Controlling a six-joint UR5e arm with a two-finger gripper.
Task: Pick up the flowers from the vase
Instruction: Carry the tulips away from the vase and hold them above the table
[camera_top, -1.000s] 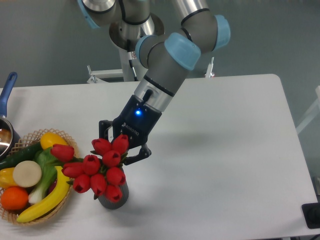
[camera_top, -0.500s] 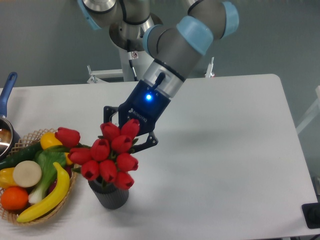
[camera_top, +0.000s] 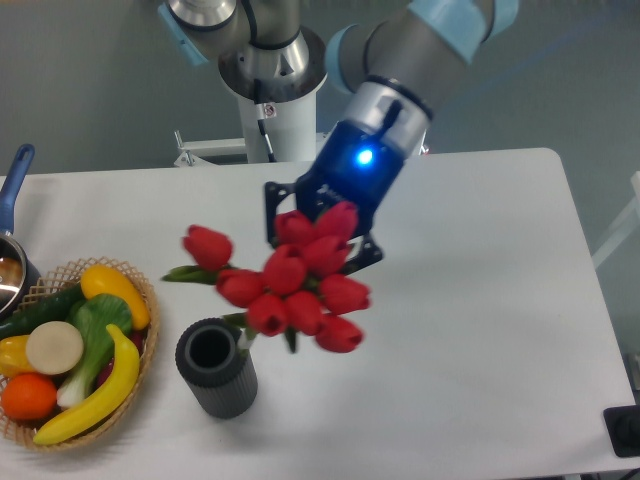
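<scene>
The flowers (camera_top: 290, 283), a bunch of red tulip buds with short green stems, hang in the air above and to the right of the vase. My gripper (camera_top: 318, 232) is shut on the flowers from behind; the buds hide most of its fingers. The vase (camera_top: 215, 367), dark grey and ribbed, stands upright on the white table with its round mouth open and empty. A green stem end hangs just beside the vase's upper right rim.
A wicker basket (camera_top: 130, 385) of fruit and vegetables sits at the left edge, close to the vase. A pot with a blue handle (camera_top: 14, 185) is at the far left. A dark object (camera_top: 622, 430) lies at the bottom right corner.
The gripper has risen and moved right with the flowers. The bunch has come out of the vase, whose mouth now shows empty.
</scene>
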